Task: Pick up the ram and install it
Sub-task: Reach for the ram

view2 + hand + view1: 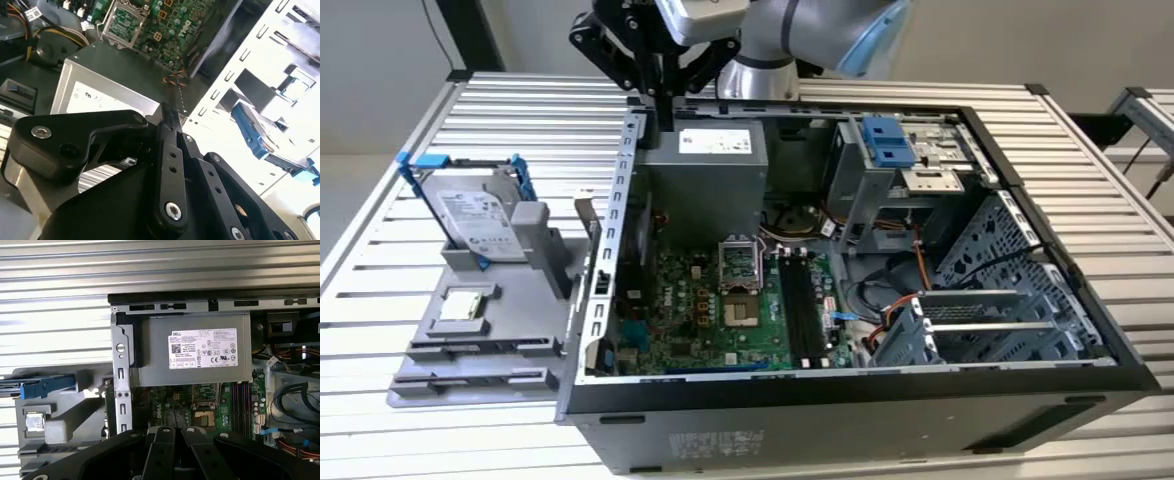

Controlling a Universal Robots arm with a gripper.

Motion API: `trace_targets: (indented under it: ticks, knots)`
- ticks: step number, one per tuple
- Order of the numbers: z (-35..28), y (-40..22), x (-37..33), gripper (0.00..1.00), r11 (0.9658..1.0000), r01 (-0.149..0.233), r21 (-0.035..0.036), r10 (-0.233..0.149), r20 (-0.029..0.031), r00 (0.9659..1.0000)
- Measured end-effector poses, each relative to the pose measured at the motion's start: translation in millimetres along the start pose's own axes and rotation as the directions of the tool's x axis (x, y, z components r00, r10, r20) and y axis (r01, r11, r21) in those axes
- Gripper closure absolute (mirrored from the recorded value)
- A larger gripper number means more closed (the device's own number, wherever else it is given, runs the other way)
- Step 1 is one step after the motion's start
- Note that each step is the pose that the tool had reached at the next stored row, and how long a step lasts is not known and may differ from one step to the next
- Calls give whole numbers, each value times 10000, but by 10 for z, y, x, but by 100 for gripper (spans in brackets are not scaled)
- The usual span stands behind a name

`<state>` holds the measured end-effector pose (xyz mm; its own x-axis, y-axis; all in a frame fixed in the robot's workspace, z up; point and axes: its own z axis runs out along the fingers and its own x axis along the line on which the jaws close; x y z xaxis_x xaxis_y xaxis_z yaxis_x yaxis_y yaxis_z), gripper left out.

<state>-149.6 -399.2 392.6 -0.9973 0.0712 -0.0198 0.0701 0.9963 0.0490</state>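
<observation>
Slatted metal worktop (507,110) under everything, spread wide below the tool (664,118). Open computer case (881,410) lying on its side there, one rear corner straight beneath the tool. Hanging just over that corner, fingers (167,150) pressed together, nothing seen gripped between them. Grey power supply (707,170) inside the case, the nearest thing under the tool, just beside the fingertips. Green motherboard (700,310) farther along the case from the tool, beyond the power supply. Grey holder (507,322) outside the case, well apart from the tool toward the exterior view's left. Silver hard drive (474,220) in a blue bracket, standing upright at the holder's end nearer the tool. Farthest from the tool, the ram (480,348), apparently one of two long dark strips lying in grooves at the holder's far end; which of the two cannot be told. Small square processor chip (464,305) between hard drive and strips.
</observation>
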Motion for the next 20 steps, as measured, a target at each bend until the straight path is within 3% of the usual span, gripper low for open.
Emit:
trace_targets:
  ticks: [10,20]
  knots:
    - [-10,-58,453,100,10000,0,0,0,1,10000]
    - [-23,-162,885,100,10000,0,0,0,0,10000]
